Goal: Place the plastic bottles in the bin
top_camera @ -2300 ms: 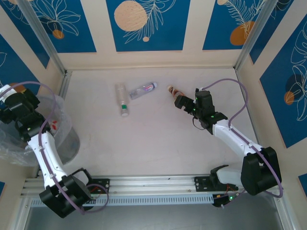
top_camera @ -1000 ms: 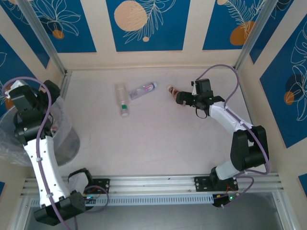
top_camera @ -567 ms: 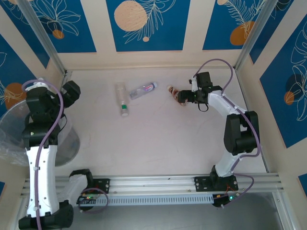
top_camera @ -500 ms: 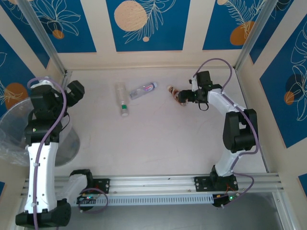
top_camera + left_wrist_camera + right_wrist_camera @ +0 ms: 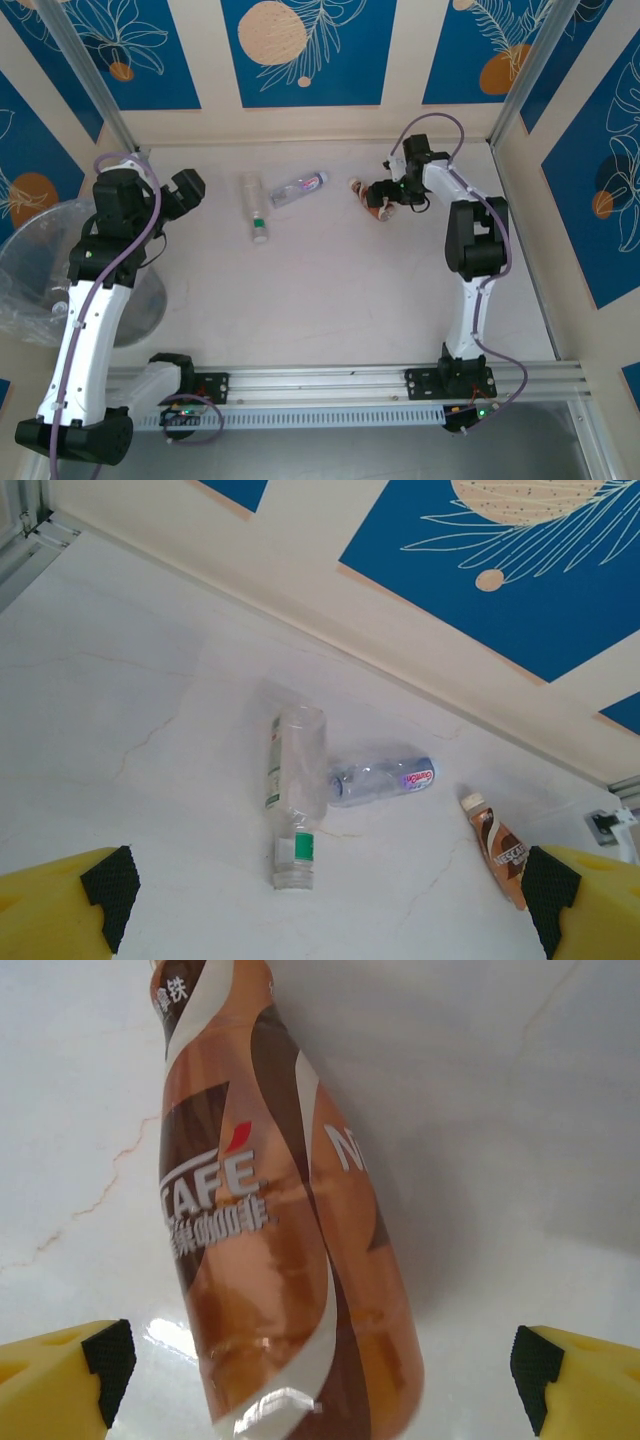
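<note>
Round bin (image 5: 25,270) lined with crinkled clear plastic sits at the left; left gripper (image 5: 188,186) hovers beside it, fingers spread wide, empty; right gripper (image 5: 388,195) is equally wide, gripping nothing, and straddles the brown-labelled plastic bottle (image 5: 280,1230) far right; two clear plastic bottles lie just beside each other, far centre: green-labelled (image 5: 255,208), bluish-labelled (image 5: 298,188).

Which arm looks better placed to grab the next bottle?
Right. The right gripper, open, hovers over the brown bottle, straddling it. The left gripper, also open, is beside the bin, short of the two clear bottles.
</note>
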